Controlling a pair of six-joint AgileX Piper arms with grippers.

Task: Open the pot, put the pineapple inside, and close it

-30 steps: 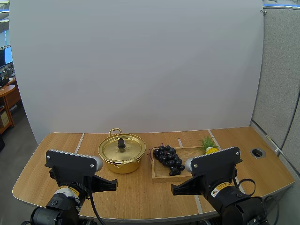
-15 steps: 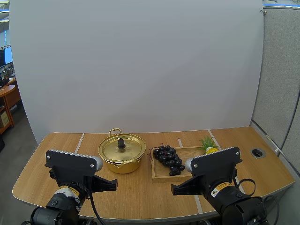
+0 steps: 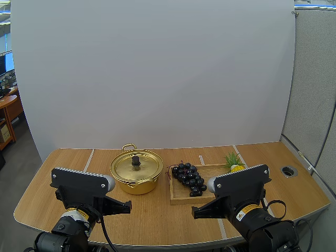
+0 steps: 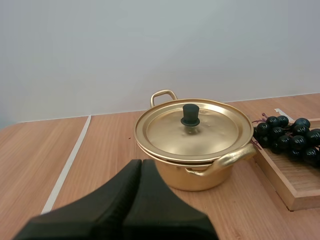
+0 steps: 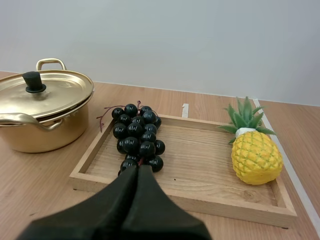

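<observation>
Nothing of the task is done yet, as far as can be judged. The bench (image 3: 294, 191) offers the widest open room: bare wood lies to the left of the pot and all along the near side between the arms and the objects, which looks like fair ground for setting a lid down. The wooden tray (image 5: 180, 197) sits right of the pot, its left rim just beside the pot's wall, and its raised edge is something the fruit must be lifted clear of. The pot (image 4: 195, 177) stands upright with one looped handle toward the back and the other toward the near right, close to the tray corner. Its lid (image 4: 210, 131) is seated flat and closed. The grapes (image 5: 137, 137) fill the tray's left end, lying between pot and fruit, so a direct carry would pass over them. The pineapple (image 5: 255, 157) lies on the tray's right end, tilted with its leaves pointing to the back, with clear tray floor between it and the grapes. The left pincer (image 4: 141, 162) has its fingers pressed together on nothing, aimed at the pot from well short of it. The right pincer (image 5: 138, 169) is likewise closed and empty, near the tray's front rim facing the grapes. The lid's black knob (image 4: 190, 114) stands free, unobstructed from above.
</observation>
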